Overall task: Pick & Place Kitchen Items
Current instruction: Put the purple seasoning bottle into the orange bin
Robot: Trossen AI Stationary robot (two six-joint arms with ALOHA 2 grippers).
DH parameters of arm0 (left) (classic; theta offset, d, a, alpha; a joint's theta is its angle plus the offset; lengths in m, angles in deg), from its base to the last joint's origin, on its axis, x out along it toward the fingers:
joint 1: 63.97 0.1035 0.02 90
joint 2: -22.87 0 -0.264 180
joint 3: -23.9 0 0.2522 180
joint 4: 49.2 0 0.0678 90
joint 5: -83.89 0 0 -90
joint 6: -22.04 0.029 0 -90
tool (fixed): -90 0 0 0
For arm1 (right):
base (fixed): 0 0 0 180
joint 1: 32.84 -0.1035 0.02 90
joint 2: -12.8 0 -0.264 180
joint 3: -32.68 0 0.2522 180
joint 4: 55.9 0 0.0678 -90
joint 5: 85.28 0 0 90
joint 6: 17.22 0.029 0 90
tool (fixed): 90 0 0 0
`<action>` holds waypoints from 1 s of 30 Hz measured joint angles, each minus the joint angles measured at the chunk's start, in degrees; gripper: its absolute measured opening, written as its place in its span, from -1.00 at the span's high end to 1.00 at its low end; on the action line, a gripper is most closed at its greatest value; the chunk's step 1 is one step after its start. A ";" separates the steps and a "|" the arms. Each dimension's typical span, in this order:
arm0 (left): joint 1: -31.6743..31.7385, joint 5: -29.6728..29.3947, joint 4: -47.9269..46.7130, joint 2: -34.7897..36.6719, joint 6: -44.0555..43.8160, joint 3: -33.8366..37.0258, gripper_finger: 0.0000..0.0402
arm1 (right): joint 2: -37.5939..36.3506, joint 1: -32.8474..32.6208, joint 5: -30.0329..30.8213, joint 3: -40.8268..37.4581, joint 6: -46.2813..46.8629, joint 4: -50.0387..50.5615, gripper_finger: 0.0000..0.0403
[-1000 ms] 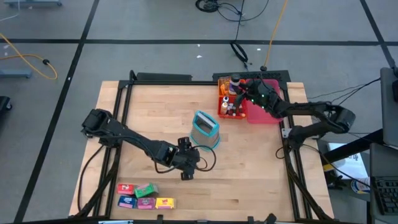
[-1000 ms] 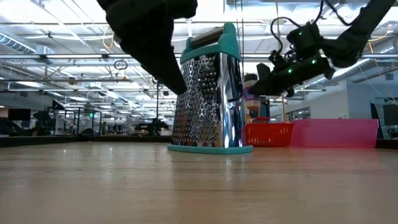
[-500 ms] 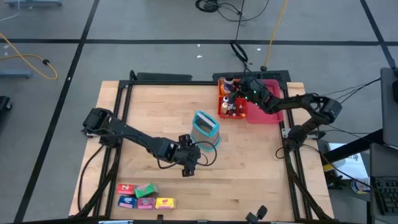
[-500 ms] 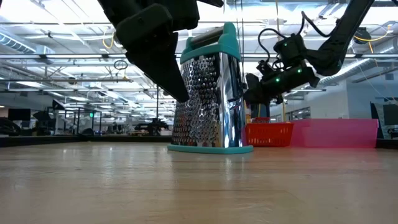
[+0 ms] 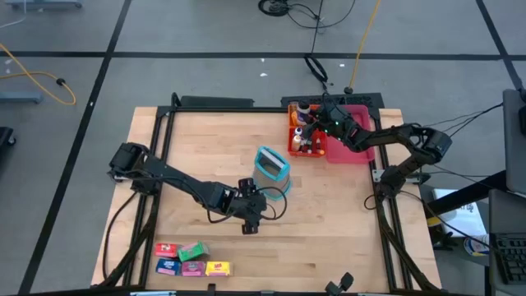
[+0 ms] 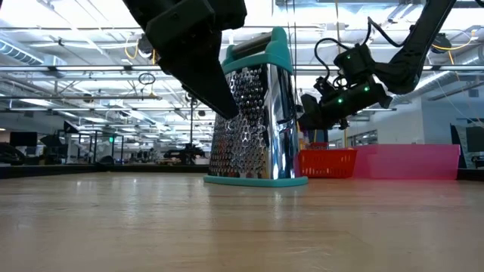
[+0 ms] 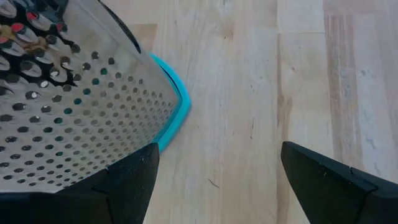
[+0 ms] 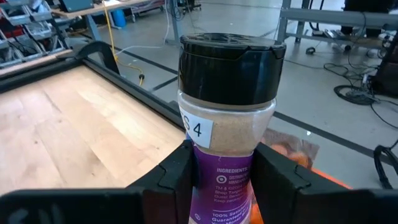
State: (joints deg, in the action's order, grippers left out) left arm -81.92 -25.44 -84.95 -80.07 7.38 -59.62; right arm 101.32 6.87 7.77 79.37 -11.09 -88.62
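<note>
Right gripper [image 8: 221, 171] is clamping a spice bottle [image 8: 227, 118] above the orange tray [image 5: 306, 138] — it should be lowering it in, clearing neighbouring jars. Left gripper [image 7: 214, 174] is gaping empty (beside grater [image 5: 271, 168]) — idle.

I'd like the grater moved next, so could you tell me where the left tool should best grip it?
Probably by the teal handle on top of the box grater, coming from above. It stands upright and tapers toward the top, so its slanted perforated steel faces look harder to pinch. The left tool is open beside it.
</note>
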 joint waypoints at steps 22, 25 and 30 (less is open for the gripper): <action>0.37 -0.02 1.10 0.00 1.49 -0.02 -0.69 | 10.11 0.04 -0.13 0.00 0.69 -10.92 0.21; 0.37 -0.02 1.12 0.00 1.48 -0.02 -0.69 | 10.11 0.04 -0.13 0.00 0.68 -12.06 0.07; 0.37 -0.02 1.12 0.00 1.05 -0.02 -0.69 | 10.11 0.09 -0.04 0.00 0.62 -11.99 -0.17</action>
State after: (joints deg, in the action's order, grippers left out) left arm -81.55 -25.46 -83.83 -80.07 8.43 -59.64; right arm 111.43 6.95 7.73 79.37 -10.47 -100.61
